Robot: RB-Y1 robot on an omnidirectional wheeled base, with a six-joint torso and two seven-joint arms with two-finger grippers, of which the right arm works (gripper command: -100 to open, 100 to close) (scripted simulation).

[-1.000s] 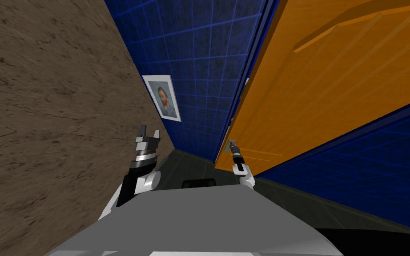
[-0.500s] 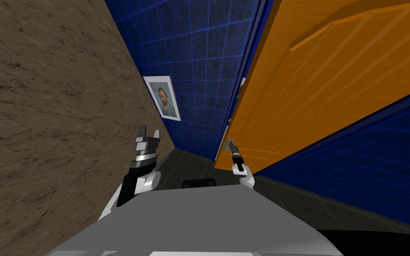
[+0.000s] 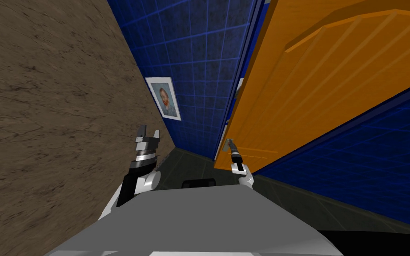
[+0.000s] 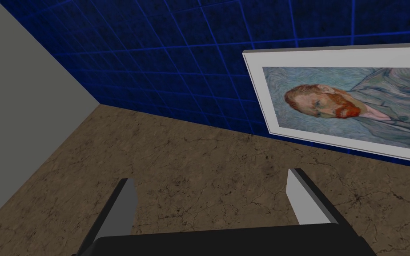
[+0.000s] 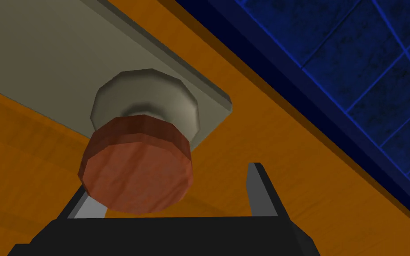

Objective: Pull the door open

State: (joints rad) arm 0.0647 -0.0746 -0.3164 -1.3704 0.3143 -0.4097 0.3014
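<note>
Fingers [image 5: 262, 191] of the right gripper [image 5: 170, 173] stand apart around the round reddish-brown knob [image 5: 137, 178], unclamped. The orange panelled door [image 3: 324, 89] looks barely ajar, so most pulling remains. The left gripper [image 3: 149, 130] is likewise spread.

The door [image 3: 333, 80] stands on the right, angled away from the back wall [image 3: 199, 66], with its free edge towards the middle. A plate [image 5: 44, 58] sits on the door near that edge, and the knob [image 5: 137, 175] juts out from it. The right gripper [image 3: 230, 143] is at the knob, which lies between its fingers [image 5: 257, 186], nearer one than the other. The left gripper [image 3: 149, 133] hangs beside the left wall [image 3: 44, 111], in front of the picture [image 3: 165, 98], which hangs on the back wall near the corner where the two walls meet
</note>
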